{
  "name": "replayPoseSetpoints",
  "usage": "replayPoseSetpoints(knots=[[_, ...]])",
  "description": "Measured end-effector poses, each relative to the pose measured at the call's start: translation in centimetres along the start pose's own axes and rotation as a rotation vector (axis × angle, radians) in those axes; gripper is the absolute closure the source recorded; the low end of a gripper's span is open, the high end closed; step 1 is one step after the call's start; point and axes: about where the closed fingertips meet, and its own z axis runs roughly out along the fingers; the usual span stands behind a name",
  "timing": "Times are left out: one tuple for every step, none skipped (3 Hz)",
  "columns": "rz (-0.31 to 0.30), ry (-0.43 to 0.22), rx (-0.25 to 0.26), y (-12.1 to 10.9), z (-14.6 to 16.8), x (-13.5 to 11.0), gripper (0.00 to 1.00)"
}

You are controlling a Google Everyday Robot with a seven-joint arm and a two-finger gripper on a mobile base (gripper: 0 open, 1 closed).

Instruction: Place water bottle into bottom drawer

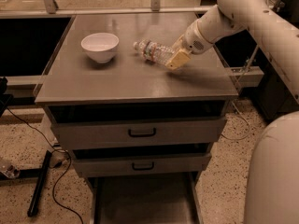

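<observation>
Your hand (177, 59) looks closed on the right end of the water bottle (153, 52), just above the table (117, 85) and right of the bowl (99, 45), so the carry down into the open bottom drawer (140, 202) is not yet done.

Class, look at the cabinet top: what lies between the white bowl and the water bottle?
Nothing: the camera view shows bare cabinet top between white bowl and water bottle. The gripper clasps the bottle's other end.
</observation>
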Motion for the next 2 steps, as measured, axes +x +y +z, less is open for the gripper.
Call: replayPoseSetpoints(knots=[[0.000,0.000,0.000,0.00,0.00,0.00,1.00],[-0.003,0.000,-0.002,0.07,0.02,-0.10,1.00]])
